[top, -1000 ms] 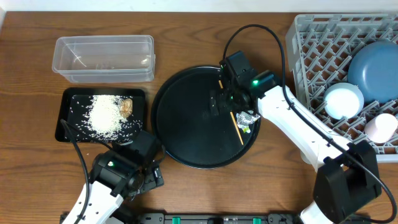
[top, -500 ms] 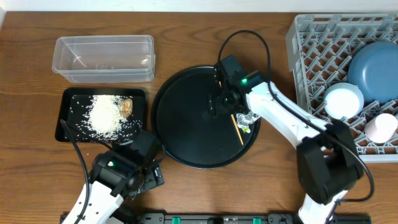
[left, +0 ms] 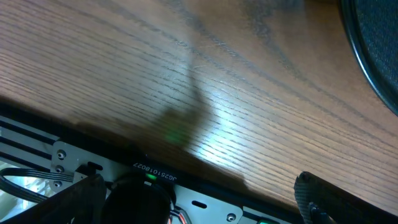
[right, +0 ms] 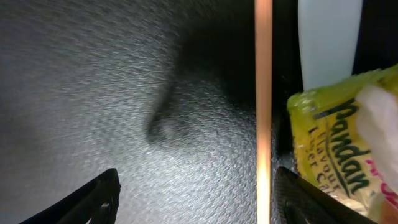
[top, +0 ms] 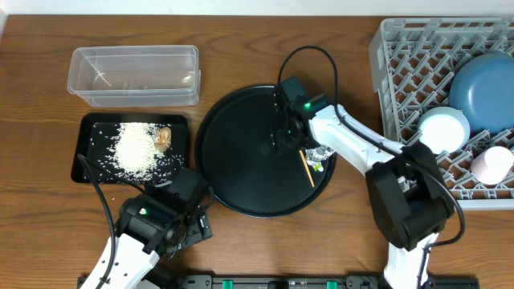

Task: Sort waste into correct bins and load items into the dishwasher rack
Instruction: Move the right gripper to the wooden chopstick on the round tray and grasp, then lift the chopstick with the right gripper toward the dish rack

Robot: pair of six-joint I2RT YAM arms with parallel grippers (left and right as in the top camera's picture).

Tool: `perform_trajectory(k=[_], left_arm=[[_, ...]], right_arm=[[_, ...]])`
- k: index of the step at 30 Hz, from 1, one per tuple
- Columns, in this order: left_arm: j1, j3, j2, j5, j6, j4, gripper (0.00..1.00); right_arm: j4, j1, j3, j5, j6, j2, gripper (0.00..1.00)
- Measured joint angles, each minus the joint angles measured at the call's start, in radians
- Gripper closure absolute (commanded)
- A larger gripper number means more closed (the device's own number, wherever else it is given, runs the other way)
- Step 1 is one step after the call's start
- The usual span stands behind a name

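While the right gripper (right: 198,194) hangs with jaws apart over the pebbled round black tray (right: 87,74), the thin, straight tan stick (right: 263,93) lies between them (nearer the finger on the wrapper's side), beside a crinkled yellow wrapper (right: 339,137). The left gripper (left: 205,196) gapes empty above the wood-grain table (left: 186,74).

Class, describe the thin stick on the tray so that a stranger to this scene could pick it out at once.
Start at the large round black tray in the middle of the table. Near its right edge lies a thin tan stick, beside a crumpled yellow-green wrapper. It is the only long, straight, slender tan thing on that tray.
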Motion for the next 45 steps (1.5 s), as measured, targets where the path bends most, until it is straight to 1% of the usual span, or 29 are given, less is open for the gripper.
perform_trajectory(k=[3,4,8,9,17,25,38,45], left_arm=[[0.000,0.000,0.000,0.000,0.000,0.000,0.02],[0.000,0.000,0.000,0.000,0.000,0.000,0.02],[0.000,0.000,0.000,0.000,0.000,0.000,0.02],[0.000,0.000,0.000,0.000,0.000,0.000,0.02],[0.000,0.000,0.000,0.000,0.000,0.000,0.02],[0.000,0.000,0.000,0.000,0.000,0.000,0.02],[0.000,0.000,0.000,0.000,0.000,0.000,0.02],[0.000,0.000,0.000,0.000,0.000,0.000,0.02]], right_arm=[[0.000,0.000,0.000,0.006,-0.001,0.011,0.27],[0.000,0.000,0.000,0.008,-0.002,0.012,0.29],[0.000,0.000,0.000,0.011,-0.013,0.018,0.47],[0.000,0.000,0.000,0.011,-0.014,0.019,0.49],[-0.009,0.020,0.000,0.014,-0.013,0.019,0.52],[-0.012,0.051,0.000,0.022,-0.009,0.019,0.62],[-0.031,0.112,0.000,0.080,0.018,0.019,0.60],[-0.031,0.113,0.000,0.101,0.032,0.019,0.60]])
